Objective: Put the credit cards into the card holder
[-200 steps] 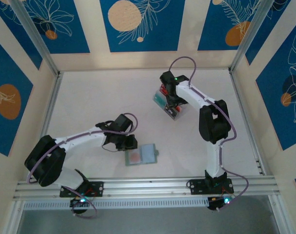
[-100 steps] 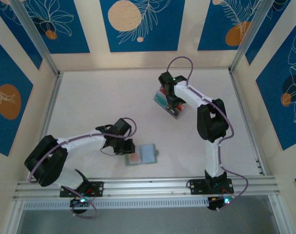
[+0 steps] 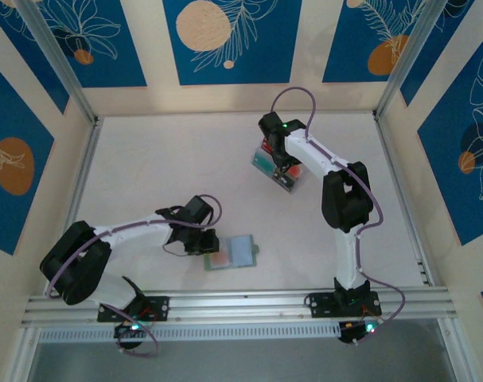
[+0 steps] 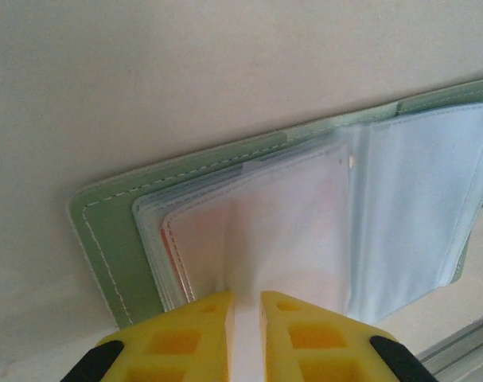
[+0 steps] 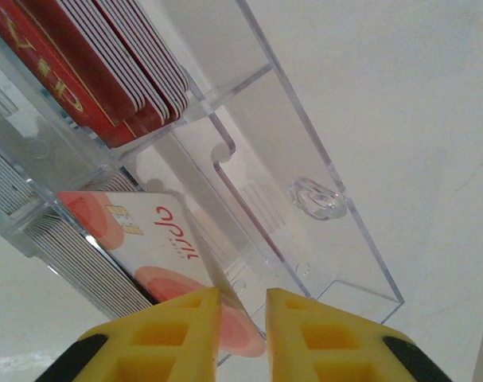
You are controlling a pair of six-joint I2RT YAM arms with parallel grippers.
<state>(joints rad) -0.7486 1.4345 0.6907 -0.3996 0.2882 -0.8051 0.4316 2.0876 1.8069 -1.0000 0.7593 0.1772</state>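
Handling of the credit cards (image 5: 106, 72): thin, stiff, light, slick; judged best pinched across a free edge.
Cards' place: on edge in the clear compartment box (image 5: 305, 151), far half of the tabletop (image 3: 146, 175), right of middle.
Right tool (image 5: 243, 294): fingers narrowly parted astride the white card (image 5: 146, 239) at its corner; whether it grips cannot be told.
Left tool (image 4: 247, 296): fingers narrowly parted at a limp clear sleeve (image 4: 289, 223).
Card holder (image 4: 110, 231): open flat by the tabletop's near edge.
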